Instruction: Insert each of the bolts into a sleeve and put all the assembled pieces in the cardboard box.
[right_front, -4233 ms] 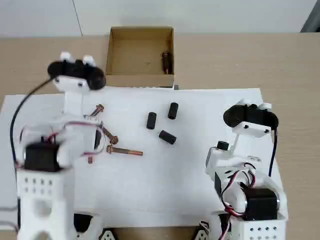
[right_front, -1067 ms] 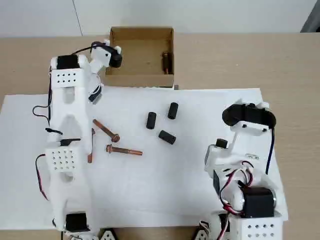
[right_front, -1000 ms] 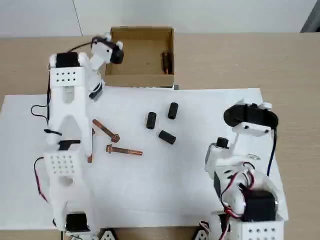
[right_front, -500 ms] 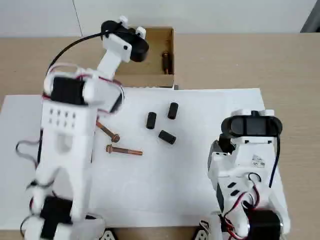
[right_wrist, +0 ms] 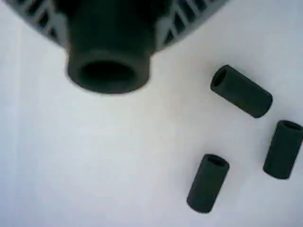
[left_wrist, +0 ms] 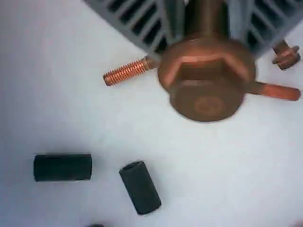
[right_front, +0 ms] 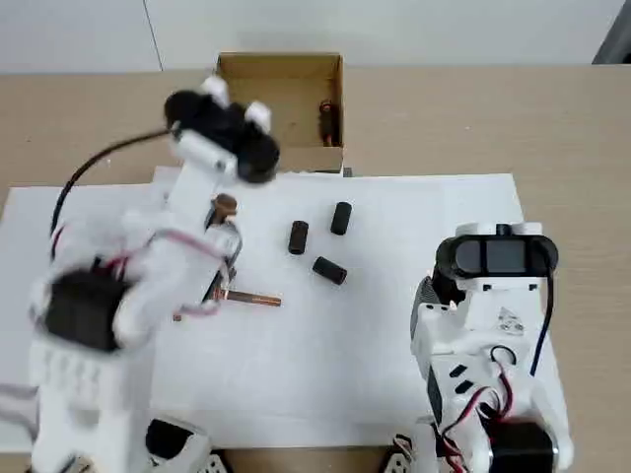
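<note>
Bolts: four copper-coloured hex-head bolts are counted.
Held bolt (left_wrist: 206, 82): it is pinched between the jaws of the left pincer (left_wrist: 206, 19), head towards the wrist camera, above the white paper sheet (right_front: 325, 374).
Flat bolts (right_front: 246, 296): two are laid on the sheet beside the left arm.
Fourth bolt (left_wrist: 286, 52): only its head is seen, just past the flat bolts.
Sleeves: four black cylindrical sleeves are counted.
Held sleeve (right_wrist: 109, 61): it is clamped in the right pincer (right_wrist: 111, 19), its open end outward, above the sheet.
Loose sleeves: sleeve one (right_front: 299, 237), sleeve two (right_front: 341, 218) and sleeve three (right_front: 330, 270) are laid mid-sheet, near one another but apart.
Cardboard box (right_front: 271, 108): one open brown box is set on the tan wooden surface (right_front: 473, 118), at the sheet's far edge.
Assembled piece (right_front: 326, 118): one copper-and-dark piece is laid inside the box, along its wall on the right arm's side.
</note>
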Tool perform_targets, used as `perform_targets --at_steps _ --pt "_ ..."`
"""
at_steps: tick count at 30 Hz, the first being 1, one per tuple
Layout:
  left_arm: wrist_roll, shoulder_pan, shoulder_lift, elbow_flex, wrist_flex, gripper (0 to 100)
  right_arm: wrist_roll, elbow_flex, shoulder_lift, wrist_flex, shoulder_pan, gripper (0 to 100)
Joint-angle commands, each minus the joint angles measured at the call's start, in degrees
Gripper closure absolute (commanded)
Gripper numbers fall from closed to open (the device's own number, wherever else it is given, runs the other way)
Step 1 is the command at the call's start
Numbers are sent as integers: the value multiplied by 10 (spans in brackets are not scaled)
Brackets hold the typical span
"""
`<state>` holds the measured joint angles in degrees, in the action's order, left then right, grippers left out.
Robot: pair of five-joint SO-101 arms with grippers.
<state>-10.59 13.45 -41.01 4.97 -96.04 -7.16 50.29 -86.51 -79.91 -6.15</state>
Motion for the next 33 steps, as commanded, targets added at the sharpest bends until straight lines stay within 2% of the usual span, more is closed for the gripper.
perform_targets --at_steps 1,6,11,18,22,27,33 --pt "3 -9 -133 111 86 994 5 -4 -3 13 0 995" --pt "23 -24 -280 281 207 994 5 -3 -3 11 0 995" --pt "117 -22 -389 393 251 994 2 -2 -3 13 0 996" --pt "169 -22 -495 502 296 994 1 40 -3 14 -6 996" --pt "186 -22 -561 571 306 994 1 62 -3 36 -61 996" --pt "193 -22 -638 654 316 994 0 110 -3 120 -136 996" --pt "325 -17 -629 658 318 994 2 171 -3 228 -204 996"
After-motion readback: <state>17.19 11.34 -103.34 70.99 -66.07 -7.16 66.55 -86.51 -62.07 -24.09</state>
